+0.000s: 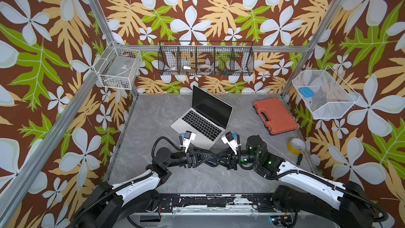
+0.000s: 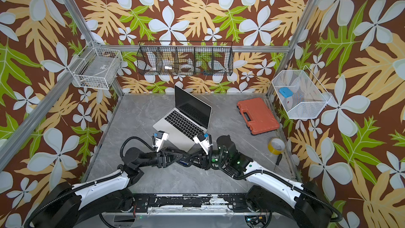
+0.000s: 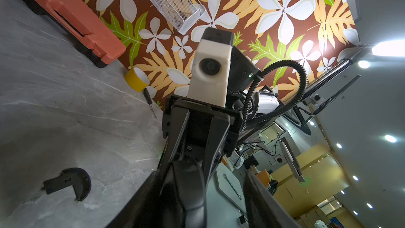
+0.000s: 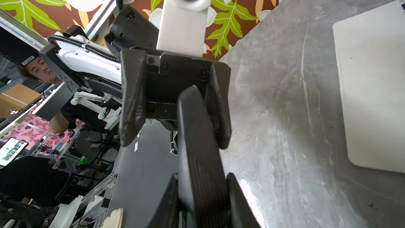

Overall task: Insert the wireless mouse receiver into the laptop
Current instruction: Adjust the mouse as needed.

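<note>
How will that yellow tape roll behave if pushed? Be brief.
The yellow tape roll seems to lie flat on the table, hole upward, so it would probably slide rather than roll. Its hollow core suggests it is light. Pushed toward the robot, it would likely knock the screwdriver beside it.

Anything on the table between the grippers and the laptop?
Nothing visible. The left gripper and right gripper meet around a black mouse just short of the near corner of the laptop, bare table between. Orange case and tape roll sit well aside. A black cover piece lies near the left gripper. Receiver not discernible.
</note>
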### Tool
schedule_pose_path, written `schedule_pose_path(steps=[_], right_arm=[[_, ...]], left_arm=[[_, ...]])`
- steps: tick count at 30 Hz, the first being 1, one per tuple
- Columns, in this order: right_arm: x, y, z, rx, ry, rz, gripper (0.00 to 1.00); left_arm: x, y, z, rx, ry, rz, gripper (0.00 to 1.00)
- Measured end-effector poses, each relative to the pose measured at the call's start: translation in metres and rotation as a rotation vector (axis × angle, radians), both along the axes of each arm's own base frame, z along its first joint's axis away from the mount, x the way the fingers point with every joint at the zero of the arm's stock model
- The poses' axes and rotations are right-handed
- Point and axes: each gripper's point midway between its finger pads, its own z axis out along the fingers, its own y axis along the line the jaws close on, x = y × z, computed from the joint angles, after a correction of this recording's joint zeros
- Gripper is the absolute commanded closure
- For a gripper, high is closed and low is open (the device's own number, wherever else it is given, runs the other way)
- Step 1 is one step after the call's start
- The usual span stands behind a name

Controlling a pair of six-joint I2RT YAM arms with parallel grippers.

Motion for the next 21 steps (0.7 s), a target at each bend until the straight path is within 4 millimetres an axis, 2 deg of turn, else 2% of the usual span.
schedule_pose_path(steps=[6, 13, 17, 19, 20, 21], right_arm=[[0.002, 0.003, 0.004, 0.023, 0.036, -0.004, 0.94], [0.005, 0.007, 0.008, 0.038, 0.058, -0.007, 0.96], [0.006, 0.007, 0.006, 0.036, 0.095, -0.017, 0.97], [0.009, 0.007, 0.007, 0.031, 0.104, -0.036, 0.91], [0.012, 0.006, 0.007, 0.025, 0.106, -0.049, 0.83], [0.014, 0.005, 0.007, 0.018, 0.107, -0.063, 0.7]], left_arm=[[0.005, -0.001, -0.002, 0.007, -0.006, 0.034, 0.55], [0.006, -0.005, -0.009, 0.024, 0.005, 0.034, 0.6], [0.01, -0.007, -0.011, 0.032, 0.005, 0.056, 0.77], [0.013, -0.005, -0.011, 0.029, 0.005, 0.081, 0.86], [0.016, -0.004, -0.011, 0.027, 0.007, 0.097, 0.89], [0.017, -0.003, -0.011, 0.023, 0.012, 0.114, 0.9]])
